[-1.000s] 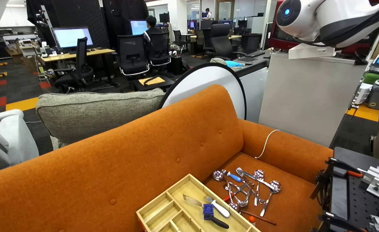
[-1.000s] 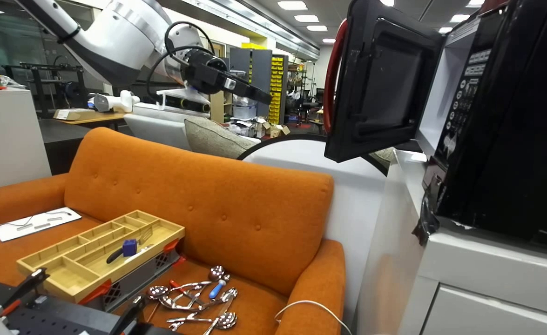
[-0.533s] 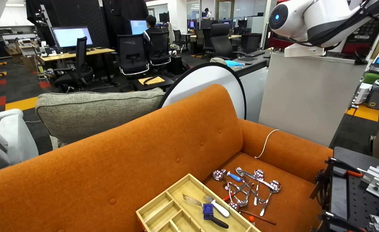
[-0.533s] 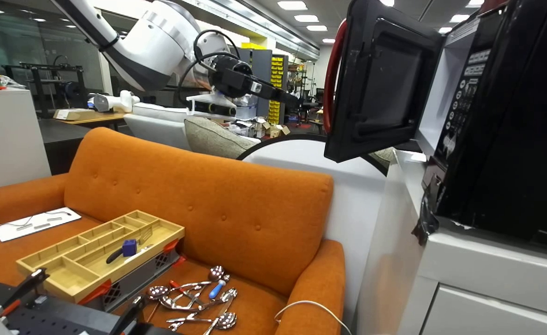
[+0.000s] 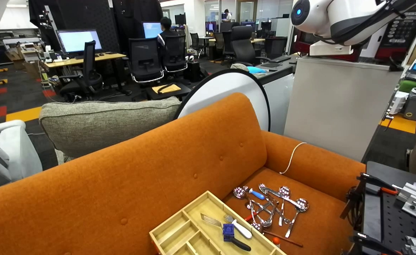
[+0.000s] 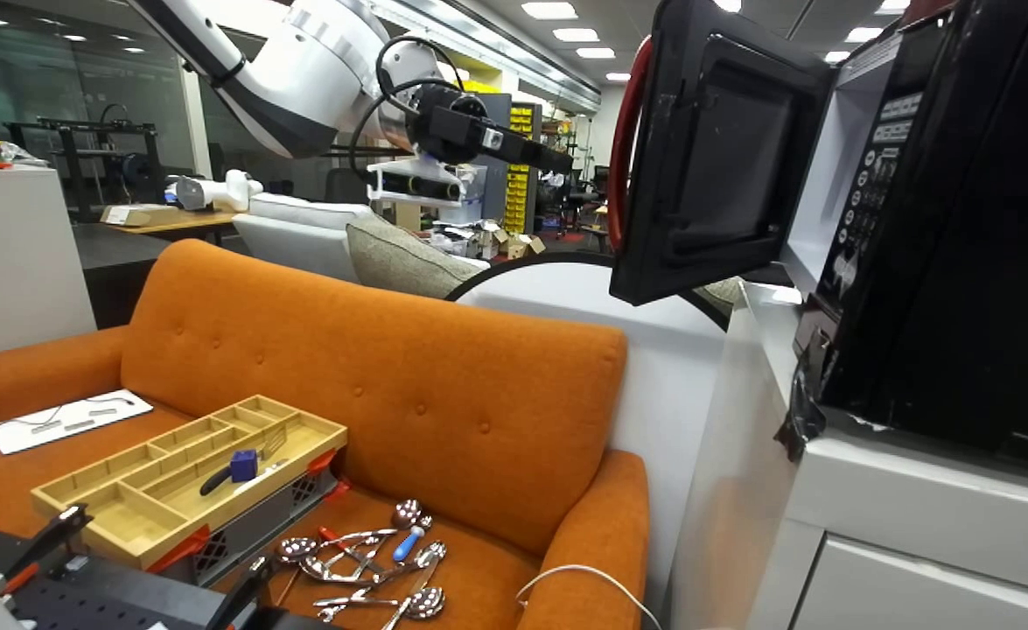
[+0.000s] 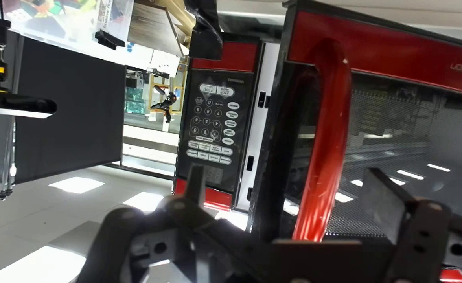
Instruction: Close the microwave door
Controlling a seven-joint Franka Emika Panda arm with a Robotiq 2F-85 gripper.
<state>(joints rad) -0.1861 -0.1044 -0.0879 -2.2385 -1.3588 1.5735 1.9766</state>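
Note:
The microwave [image 6: 960, 236] stands on the white cabinet with its dark side toward the camera in an exterior view. The microwave door [image 6: 732, 149] stands open, swung out toward the arm, with a curved red handle [image 6: 629, 144] on its free edge. My gripper [image 6: 562, 163] is in the air just short of the handle, apart from it. In the wrist view the open gripper [image 7: 289, 188] has its two fingers spread, with the red handle [image 7: 327, 137] showing between them farther off. The microwave's keypad panel [image 7: 211, 122] is left of it. In an exterior view the arm partly hides the microwave [image 5: 399, 39].
The white cabinet [image 6: 898, 472] bears the microwave. An orange sofa [image 6: 374, 341] lies below the arm, with a wooden tray [image 6: 142, 516] and several metal utensils [image 6: 365, 560] on it. A round white reflector [image 6: 557, 284] leans behind the sofa.
The arm and gripper have moved toward the door handle, rightward in an exterior view, most of it in the first half second. The door has not moved.

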